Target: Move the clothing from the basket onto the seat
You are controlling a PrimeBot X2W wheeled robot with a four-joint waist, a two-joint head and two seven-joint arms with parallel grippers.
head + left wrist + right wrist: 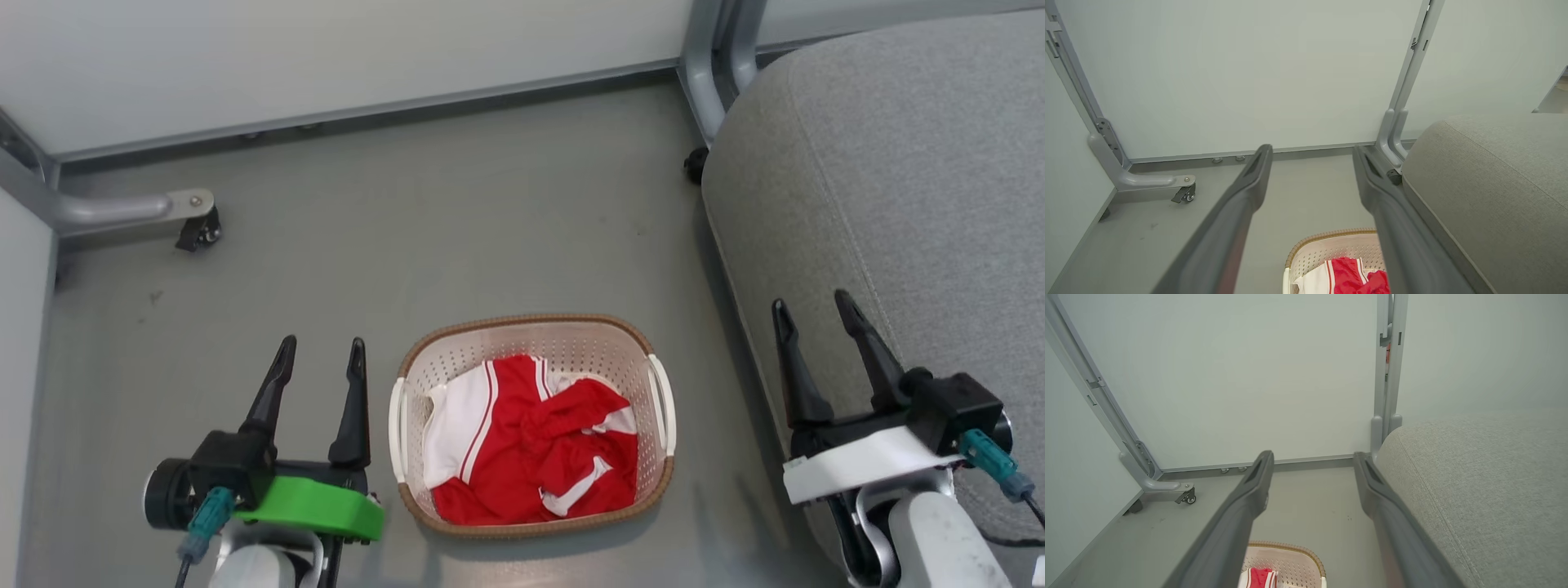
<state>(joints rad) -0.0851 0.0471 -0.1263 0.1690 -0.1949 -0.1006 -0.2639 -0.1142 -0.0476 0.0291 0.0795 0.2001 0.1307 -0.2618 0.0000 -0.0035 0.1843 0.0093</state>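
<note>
We see the basket (571, 343) standing on the grey floor (408, 229), with the red and white clothing (531, 441) bunched inside it. Our left gripper (321, 347) hovers just left of the basket, its fingers spread and holding nothing. Our right gripper (812, 302) hangs to the basket's right, over the near edge of the seat (898, 163), also spread and empty.

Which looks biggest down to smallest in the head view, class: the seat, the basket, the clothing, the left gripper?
1. The seat, largest though cut off by the frame.
2. The basket.
3. The clothing, lying inside it.
Unranked: the left gripper looks near the clothing's size but is closer to the camera.
</note>
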